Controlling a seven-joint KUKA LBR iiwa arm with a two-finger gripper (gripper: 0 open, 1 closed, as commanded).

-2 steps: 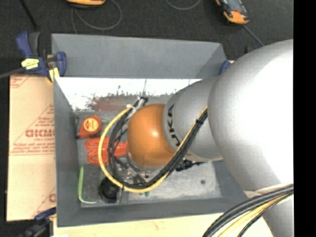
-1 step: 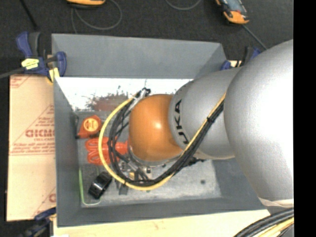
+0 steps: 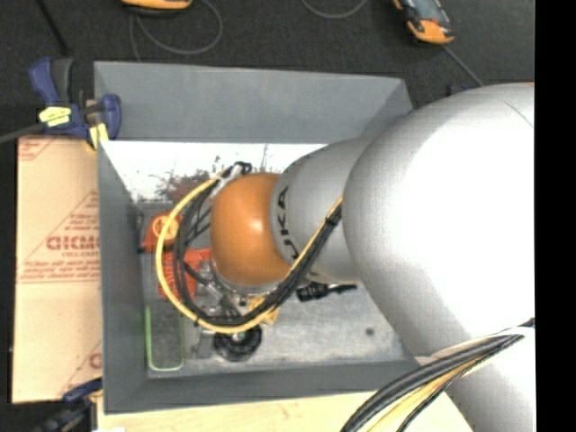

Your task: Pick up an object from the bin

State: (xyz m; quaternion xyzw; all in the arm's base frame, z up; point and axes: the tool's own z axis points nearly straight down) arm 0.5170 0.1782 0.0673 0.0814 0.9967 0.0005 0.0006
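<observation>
From my console, the KUKA arm [image 3: 432, 232] leans in from the right and bends steeply down into the grey metal bin [image 3: 252, 115], its broad silver links covering the bin's right half. The orange wrist cover [image 3: 243, 228] points toward the left wall, ringed by a loop of yellow and black cables [image 3: 160, 255]. Below it the gripper [image 3: 219, 306] sits low over the floor left of centre, near the bin's lower edge. Its body is tucked under the wrist, and I cannot tell whether it is spread or closed, or whether it holds anything. Nearest to it, a black round thing [image 3: 238, 346] lies just beside it against the lower edge, and an orange and red piece [image 3: 191, 261] shows behind the cables toward the left wall. A clear flat rectangular item with a green rim [image 3: 166, 338] lies in the lower-left corner. A small black object [image 3: 317, 290] pokes out from under the arm near the bin's middle.
</observation>
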